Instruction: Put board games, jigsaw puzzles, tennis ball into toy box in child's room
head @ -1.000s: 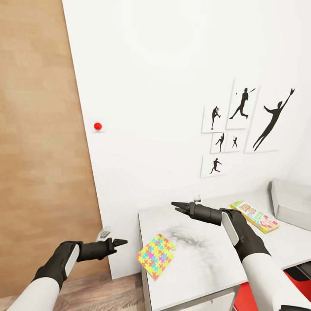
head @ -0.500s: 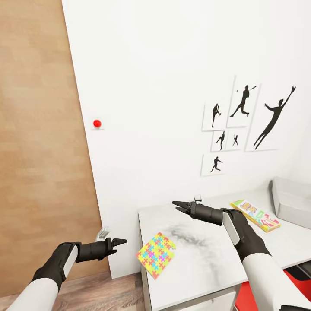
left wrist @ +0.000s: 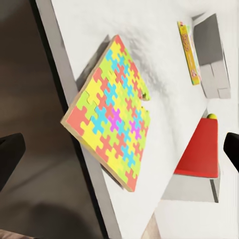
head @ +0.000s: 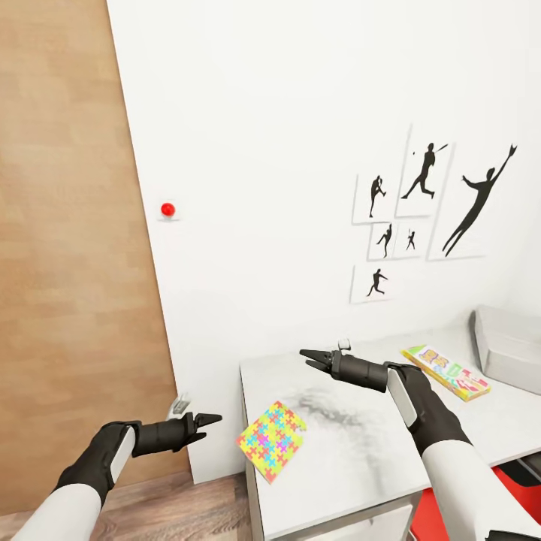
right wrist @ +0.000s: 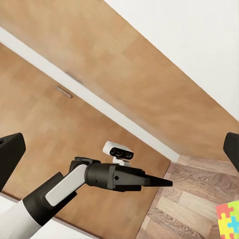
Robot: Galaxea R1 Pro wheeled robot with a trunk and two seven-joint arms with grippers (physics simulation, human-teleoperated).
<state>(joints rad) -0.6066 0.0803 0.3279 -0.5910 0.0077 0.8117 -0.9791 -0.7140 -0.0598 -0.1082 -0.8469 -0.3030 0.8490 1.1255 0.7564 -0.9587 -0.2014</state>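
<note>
While the robot stands at the near-left corner of the table (head: 353,458), a white wall hung with black athlete silhouettes (head: 428,218) rises behind the pale mottled top. At the far right sits the toy box (head: 511,349), a grey tray cut off by the edge of the head view, and just left of it a multicoloured board game (head: 447,372) lies flat, its long axis running toward the box. One jigsaw puzzle (head: 272,442) rests on the near-left corner of the table, tilted like a diamond with one corner hanging over the table edge; the left wrist view confirms the overhang. The right gripper (head: 309,358) hangs above the table beyond the puzzle, pointing left, its jaws open and holding nothing. The left gripper (head: 210,419) hovers off the table over the wooden floor, just left of the puzzle, its fingers spread open. By my reading, the puzzle lies between the two grippers, and the left one is nearer to its overhanging corner.
</note>
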